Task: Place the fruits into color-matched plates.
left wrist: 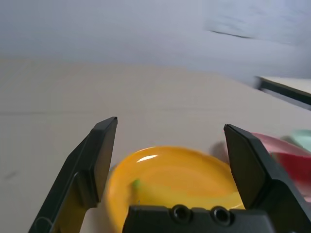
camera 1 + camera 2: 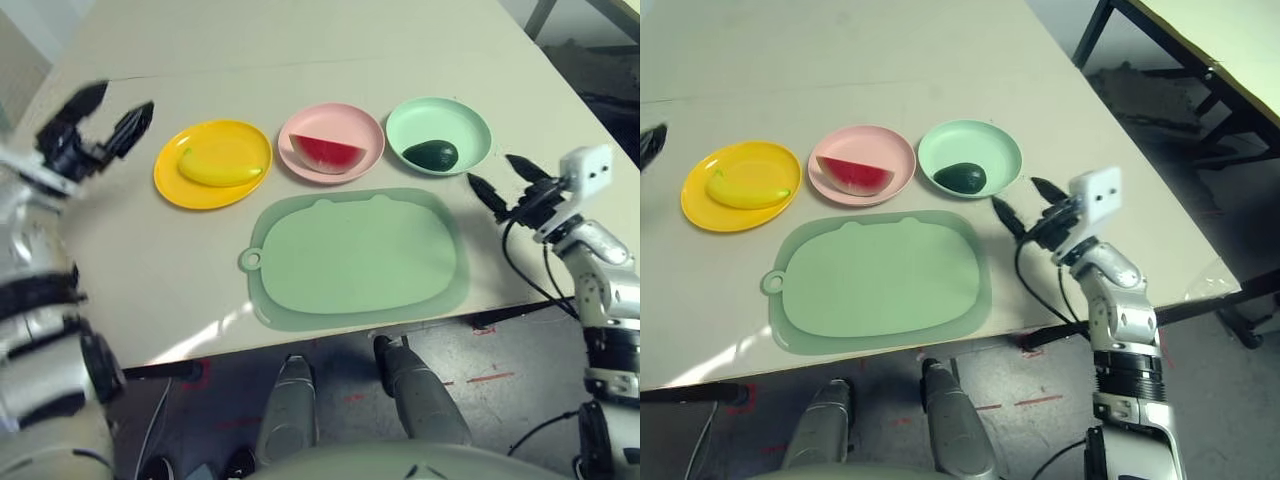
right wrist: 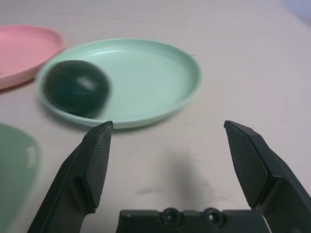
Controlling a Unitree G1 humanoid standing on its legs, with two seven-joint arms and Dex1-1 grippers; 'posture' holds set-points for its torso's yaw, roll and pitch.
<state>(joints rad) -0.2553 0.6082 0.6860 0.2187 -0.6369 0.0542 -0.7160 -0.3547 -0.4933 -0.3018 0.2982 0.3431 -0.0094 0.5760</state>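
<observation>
A yellow banana [image 2: 220, 170] lies in the yellow plate [image 2: 190, 190]. The red watermelon wedge [image 2: 326, 153] rests in the pink plate [image 2: 345, 120]. In the mint green plate [image 2: 455, 115] sits the dark green avocado [image 2: 430, 154]. My left gripper [image 2: 108, 112] hovers open just left of the yellow plate, holding nothing. My right gripper [image 2: 505, 178] stands open just right of the mint plate, near the table's right edge, also holding nothing. The right wrist view shows the avocado [image 3: 75, 87] in its plate [image 3: 160, 77] ahead of the fingers.
A large pale green mat [image 2: 355, 255] lies on the beige table [image 2: 300, 60] in front of the three plates. The table's front edge runs just below the mat. Another table [image 2: 1230, 40] stands off to the right.
</observation>
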